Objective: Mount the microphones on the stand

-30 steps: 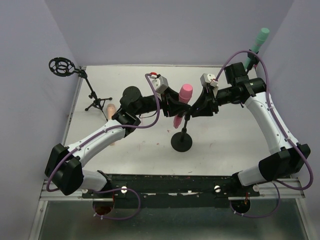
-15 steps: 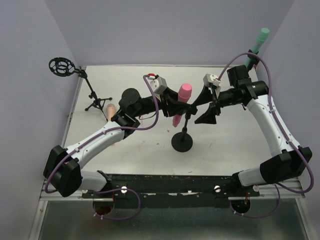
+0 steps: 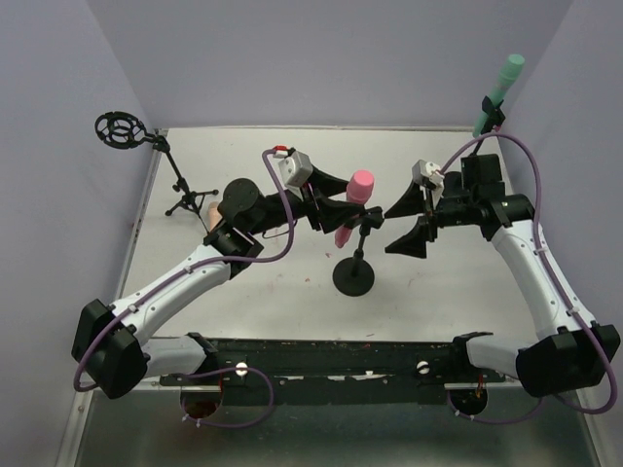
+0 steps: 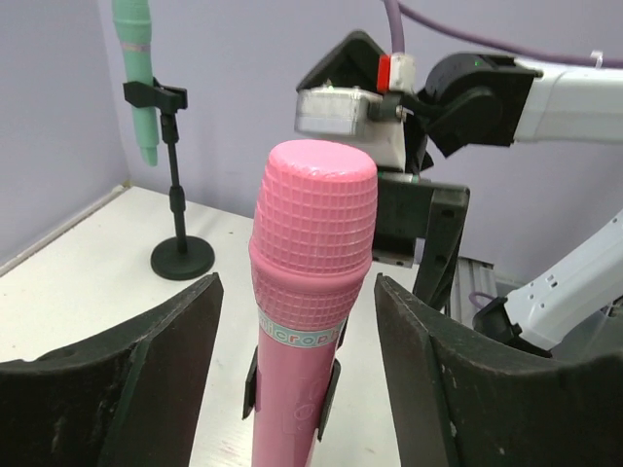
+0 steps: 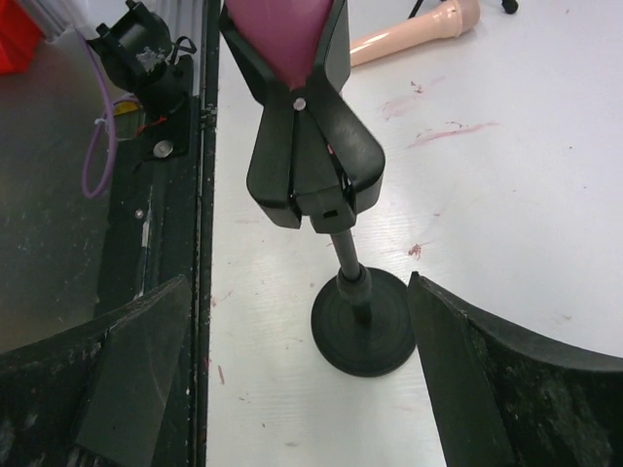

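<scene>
A pink microphone (image 3: pixel 356 195) (image 4: pixel 311 263) stands upright in the black clip (image 5: pixel 311 165) of the middle stand (image 3: pixel 353 276) (image 5: pixel 365 326). My left gripper (image 3: pixel 334 201) (image 4: pixel 297 379) is open, one jaw on each side of the pink body, with a gap on both sides. My right gripper (image 3: pixel 397 226) (image 5: pixel 297 379) is open too, just right of the stand and touching nothing. The mint green microphone (image 3: pixel 501 86) (image 4: pixel 136 68) is clipped on a stand at the back right. A pale peach microphone (image 3: pixel 212 212) (image 5: pixel 414 29) lies on the table at the left, partly hidden by my left arm.
A black tripod stand (image 3: pixel 180 190) with a ring mount (image 3: pixel 121 129) stands at the back left corner. The green microphone's stand has a round base (image 4: pixel 181 255). Purple walls close in the white table (image 3: pixel 292 292); the black rail (image 5: pixel 180 195) runs along its near edge.
The right gripper opened off the stand and drew back to the right. The left gripper's jaws spread apart from the pink microphone, and that arm shifted slightly left.
</scene>
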Action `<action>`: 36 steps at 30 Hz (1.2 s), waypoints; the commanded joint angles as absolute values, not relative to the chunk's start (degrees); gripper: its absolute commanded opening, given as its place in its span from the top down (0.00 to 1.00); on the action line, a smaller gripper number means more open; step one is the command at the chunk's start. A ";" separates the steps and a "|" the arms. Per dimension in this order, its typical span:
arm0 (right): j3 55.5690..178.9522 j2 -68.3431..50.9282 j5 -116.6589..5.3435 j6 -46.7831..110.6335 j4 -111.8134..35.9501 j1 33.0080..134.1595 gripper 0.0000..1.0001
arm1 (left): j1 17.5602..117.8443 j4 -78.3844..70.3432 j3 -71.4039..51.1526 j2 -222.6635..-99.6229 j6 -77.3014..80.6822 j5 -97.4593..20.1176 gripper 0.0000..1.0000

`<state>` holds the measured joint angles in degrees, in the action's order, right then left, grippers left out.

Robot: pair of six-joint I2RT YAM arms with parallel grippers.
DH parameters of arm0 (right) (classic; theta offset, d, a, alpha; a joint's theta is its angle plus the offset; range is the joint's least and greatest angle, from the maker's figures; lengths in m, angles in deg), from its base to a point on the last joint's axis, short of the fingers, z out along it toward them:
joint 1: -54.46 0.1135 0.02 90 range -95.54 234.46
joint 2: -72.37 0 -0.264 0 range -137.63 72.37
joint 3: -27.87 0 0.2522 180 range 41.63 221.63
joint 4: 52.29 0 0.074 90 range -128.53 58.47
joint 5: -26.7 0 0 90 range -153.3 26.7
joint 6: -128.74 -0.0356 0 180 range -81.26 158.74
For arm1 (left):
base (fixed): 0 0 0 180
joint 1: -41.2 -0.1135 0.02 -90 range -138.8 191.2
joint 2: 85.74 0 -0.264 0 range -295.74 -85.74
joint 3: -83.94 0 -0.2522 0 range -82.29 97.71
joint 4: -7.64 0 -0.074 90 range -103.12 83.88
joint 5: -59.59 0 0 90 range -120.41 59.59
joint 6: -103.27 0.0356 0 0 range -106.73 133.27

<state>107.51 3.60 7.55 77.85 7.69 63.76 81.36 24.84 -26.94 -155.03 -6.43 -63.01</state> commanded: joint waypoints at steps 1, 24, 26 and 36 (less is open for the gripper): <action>102.37 6.01 8.51 73.54 -2.13 63.60 0.00 | 81.54 23.50 -29.20 -150.96 -4.14 -60.47 0.26; 93.66 -2.16 8.86 60.19 -31.22 69.57 0.09 | 78.03 -21.24 -49.41 -109.22 14.24 -29.09 0.01; 92.78 -2.68 8.86 58.87 -33.24 70.10 0.12 | 78.03 -20.02 -51.43 -107.36 13.62 -28.92 0.01; 91.55 -5.58 10.00 57.03 -37.91 71.42 0.45 | 78.03 -20.63 -51.53 -105.08 13.62 -28.39 0.01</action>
